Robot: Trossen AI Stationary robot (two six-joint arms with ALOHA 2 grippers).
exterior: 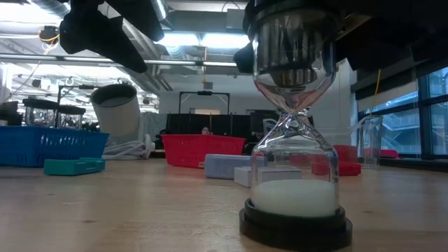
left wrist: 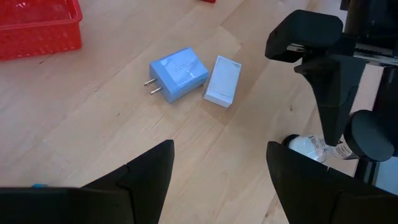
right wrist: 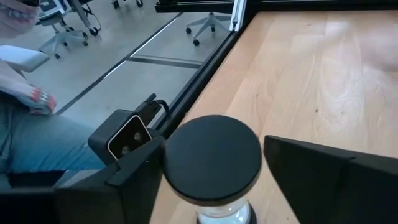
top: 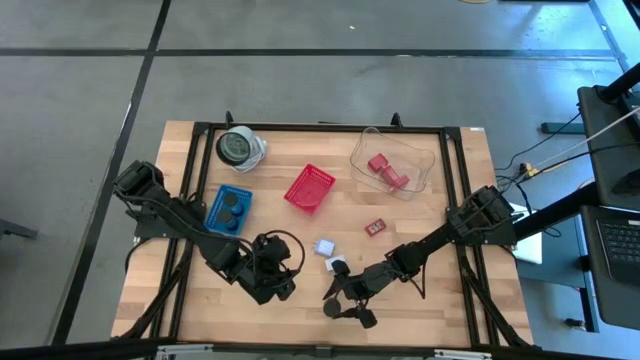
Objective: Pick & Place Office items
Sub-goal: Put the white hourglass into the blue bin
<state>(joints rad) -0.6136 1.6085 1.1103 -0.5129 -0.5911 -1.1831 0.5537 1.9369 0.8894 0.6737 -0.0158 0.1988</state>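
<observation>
An hourglass (exterior: 294, 140) with black caps and white sand in its lower bulb stands upright near the table's near edge. My right gripper (right wrist: 211, 180) is over it, fingers on either side of its top cap. My left gripper (left wrist: 217, 186) hovers open over bare wood left of the hourglass, touching nothing (top: 265, 278). A pale-blue plug adapter (left wrist: 177, 74) and a white rectangle (left wrist: 222, 81) lie flat side by side ahead of it. A small red item (top: 375, 227) lies farther right. A teal piece (exterior: 73, 166) rests on the table. My right gripper is closing on the hourglass's round black top cap (right wrist: 211, 155), not yet gripping it, with the two fingers, one on each side of the cap's rim. The fingers come from above, slanting toward the near edge. The hourglass stands upright with its base (exterior: 295, 227) on the table.
A red mesh basket (top: 309, 187) sits mid-table, a blue tray (top: 215, 208) with black discs to its left. A clear container (top: 392, 160) with red pieces and a round grey object (top: 240, 148) are at the far side. A camera (right wrist: 124, 140) and a seated person (right wrist: 25, 93) are beyond the near edge.
</observation>
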